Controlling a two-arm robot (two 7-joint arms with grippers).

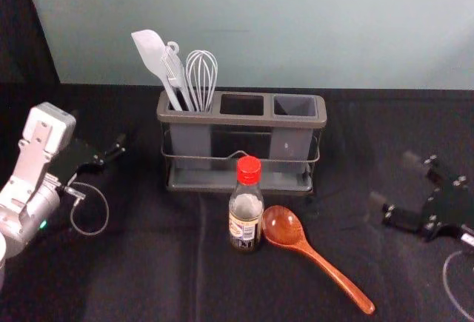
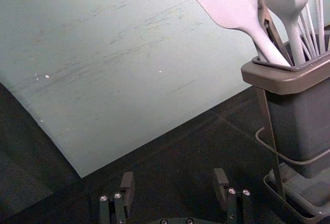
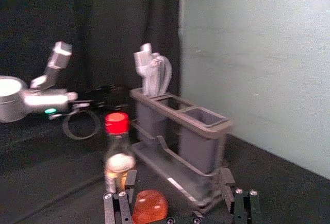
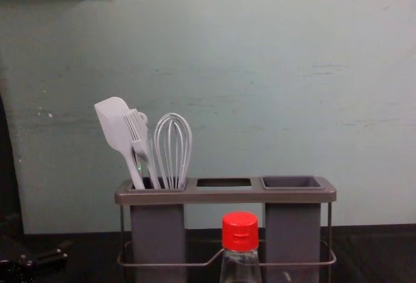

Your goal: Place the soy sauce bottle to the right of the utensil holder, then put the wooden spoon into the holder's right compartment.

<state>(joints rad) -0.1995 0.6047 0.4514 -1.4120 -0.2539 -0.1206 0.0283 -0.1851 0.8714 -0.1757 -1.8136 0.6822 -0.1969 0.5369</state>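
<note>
Right pincer (image 1: 394, 181) was wide open, with nothing between its fingers, over the desk's right side, well apart from the bottle. Left pincer (image 1: 115, 150) was also wide open and holding nothing, toward the desk's left edge. Between them, near the desk's back edge, stood a grey-brown utensil holder (image 1: 241, 120). Its left compartment held a pale spatula (image 1: 150, 52), a brush (image 1: 175, 72) and a wire whisk (image 1: 201, 78), all upright or leaning. A soy sauce bottle (image 1: 245, 218) with a red cap stood upright in front of the holder's middle, on the side toward the desk's front edge. Just to its right lay a wooden spoon (image 1: 282, 227), outside the right compartment (image 1: 295, 106), its handle slanting toward the desk's front right corner.
</note>
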